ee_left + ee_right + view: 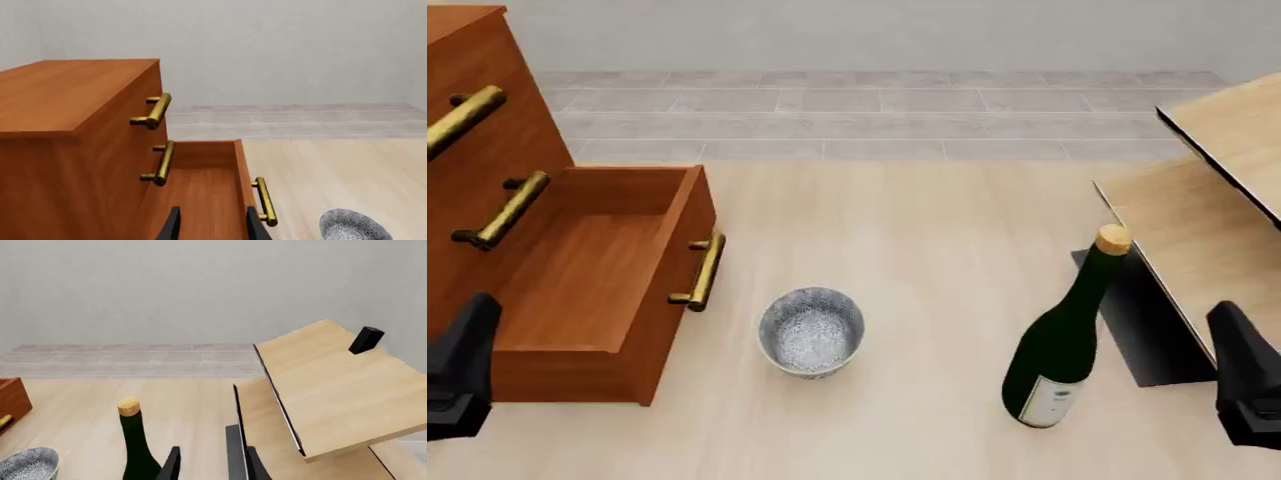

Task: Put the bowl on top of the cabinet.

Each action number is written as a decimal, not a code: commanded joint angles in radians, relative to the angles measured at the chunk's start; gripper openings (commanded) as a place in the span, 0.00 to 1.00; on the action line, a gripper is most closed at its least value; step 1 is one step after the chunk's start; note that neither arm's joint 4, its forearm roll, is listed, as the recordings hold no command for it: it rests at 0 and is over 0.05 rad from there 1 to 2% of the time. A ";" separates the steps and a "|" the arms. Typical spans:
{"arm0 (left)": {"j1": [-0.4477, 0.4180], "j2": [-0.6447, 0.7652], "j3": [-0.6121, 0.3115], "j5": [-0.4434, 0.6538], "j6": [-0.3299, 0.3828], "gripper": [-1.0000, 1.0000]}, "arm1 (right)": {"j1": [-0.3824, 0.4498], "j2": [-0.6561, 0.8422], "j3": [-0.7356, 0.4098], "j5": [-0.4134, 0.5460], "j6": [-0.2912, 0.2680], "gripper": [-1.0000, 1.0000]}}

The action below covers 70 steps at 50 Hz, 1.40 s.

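Your left hand (457, 370) and right hand (1248, 385) sit nearest, both parted and empty. The bowl (811, 331) stands upright on the table (934, 250), just beside the cabinet's (481, 150) open drawer (601, 270), bottle (1065, 340) well apart from it.

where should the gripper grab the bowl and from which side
Grip the bowl by its pale rim, coming straight down from above with one finger inside and one outside the wall. It stands upright and open-mouthed on the table, and looks too wide and rounded to pinch across. The rim section away from the open drawer leaves more room, probably.
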 commanded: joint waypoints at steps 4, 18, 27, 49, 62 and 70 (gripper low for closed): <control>-0.005 -0.055 -0.026 0.045 -0.007 1.00 | 0.003 -0.003 -0.002 0.007 -0.007 1.00; -0.107 -0.037 -0.143 0.108 -0.002 1.00 | 0.002 -0.009 -0.004 0.011 -0.006 1.00; -0.254 0.216 -0.222 -0.003 -0.023 1.00 | -0.004 -0.009 -0.011 0.012 0.000 1.00; -0.455 0.535 -0.384 -0.019 0.020 1.00 | -0.007 -0.009 -0.009 0.007 0.001 1.00; -0.503 0.606 -0.539 0.118 -0.016 1.00 | -0.009 -0.009 -0.009 0.005 0.003 1.00; -0.472 0.753 -0.575 0.144 -0.086 1.00 | -0.008 -0.009 -0.008 0.003 0.007 1.00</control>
